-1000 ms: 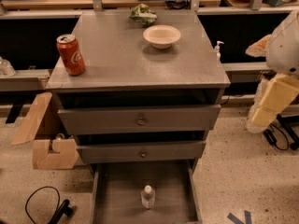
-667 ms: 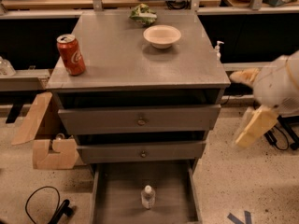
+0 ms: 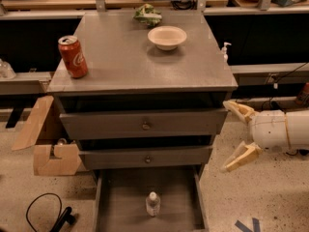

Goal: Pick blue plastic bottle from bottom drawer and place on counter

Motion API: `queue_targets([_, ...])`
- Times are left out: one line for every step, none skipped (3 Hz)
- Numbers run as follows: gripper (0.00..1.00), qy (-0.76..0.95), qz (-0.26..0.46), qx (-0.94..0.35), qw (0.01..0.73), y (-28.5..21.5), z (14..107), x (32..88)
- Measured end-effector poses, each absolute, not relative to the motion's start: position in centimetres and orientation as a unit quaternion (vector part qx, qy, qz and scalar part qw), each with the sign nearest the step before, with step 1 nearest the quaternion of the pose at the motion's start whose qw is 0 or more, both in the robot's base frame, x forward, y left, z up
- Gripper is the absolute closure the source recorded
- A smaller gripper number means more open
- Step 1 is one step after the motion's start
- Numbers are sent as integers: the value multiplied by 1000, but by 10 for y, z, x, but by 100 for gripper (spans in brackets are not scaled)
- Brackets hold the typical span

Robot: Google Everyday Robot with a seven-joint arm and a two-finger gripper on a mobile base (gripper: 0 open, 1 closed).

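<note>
The blue plastic bottle (image 3: 153, 203) stands upright on the floor of the open bottom drawer (image 3: 120, 202), near its front middle, white cap up. The counter (image 3: 120, 62) is the grey cabinet top above it. My gripper (image 3: 232, 137) is at the right of the cabinet, level with the two closed drawer fronts, pointing left. Its two tan fingers (image 3: 239, 111) are spread wide apart and hold nothing. It is well above and to the right of the bottle.
On the counter stand a red soda can (image 3: 73, 56) at the left, a cream bowl (image 3: 167, 37) and a green bag (image 3: 147, 14) at the back. A white pump dispenser (image 3: 224, 50) is behind the right edge. A cardboard box (image 3: 48, 144) and black cable (image 3: 46, 214) lie left on the floor.
My gripper has come down and leftward from the right edge, turning until its fingers point at the cabinet's right side. The bottle, can and bowl have not moved.
</note>
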State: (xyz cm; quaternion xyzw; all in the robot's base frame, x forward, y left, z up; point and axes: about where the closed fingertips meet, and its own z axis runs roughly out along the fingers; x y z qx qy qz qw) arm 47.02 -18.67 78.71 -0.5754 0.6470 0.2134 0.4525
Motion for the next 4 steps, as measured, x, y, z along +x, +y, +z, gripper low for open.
queue_targets([0, 649, 217, -572, 452, -184, 780, 470])
queue_targets([0, 653, 234, -559, 454, -168, 720, 469])
queue_targets([0, 642, 254, -553, 466, -154, 647, 472])
queue_targets([0, 624, 275, -545, 488, -147, 580, 478])
